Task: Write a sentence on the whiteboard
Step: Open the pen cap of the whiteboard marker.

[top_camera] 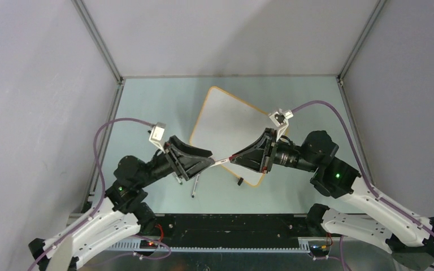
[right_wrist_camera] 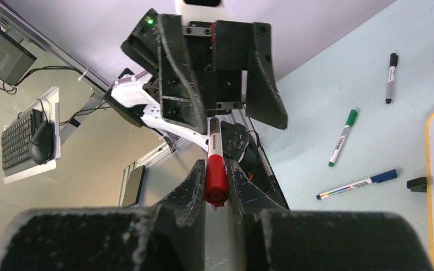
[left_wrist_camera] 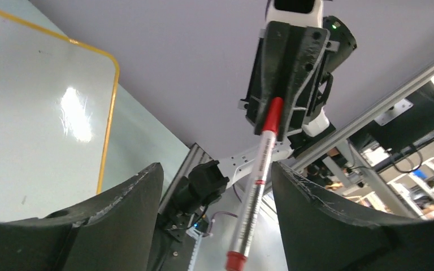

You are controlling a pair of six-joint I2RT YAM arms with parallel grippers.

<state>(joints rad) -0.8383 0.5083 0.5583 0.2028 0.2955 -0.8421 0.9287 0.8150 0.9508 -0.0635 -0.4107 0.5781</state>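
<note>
The whiteboard (top_camera: pixel 229 127) lies flat near the middle of the pale table (top_camera: pixel 316 113), turned askew so that one rounded corner points to the far side and another to the near side. Its thin orange frame shows along the left and right edges, and the part of its face in view is plain white with a patch of glare. The two arms meet over the board's near-left edge, their tips facing each other. The right gripper (right_wrist_camera: pixel 216 169) is clamped on the red cap of a red marker (left_wrist_camera: pixel 258 186), its two fingers pressed against the cap from both sides. The marker's pale barrel reaches leftward from there into the gap of the left gripper (left_wrist_camera: pixel 216 169). The left gripper's fingers stand wide apart, one on each side of the barrel, and neither touches it. The right arm covers the board's near-right part in the overhead view. One small black clip foot (right_wrist_camera: pixel 416 183) sits on the table just beside the board's near edge. To the left of that edge three more markers lie loose on the table, apart from each other: a blue marker (right_wrist_camera: pixel 357 184) nearest the foot, a green marker (right_wrist_camera: pixel 342 138) beyond it, and a black marker (right_wrist_camera: pixel 391 78) farther off.
</note>
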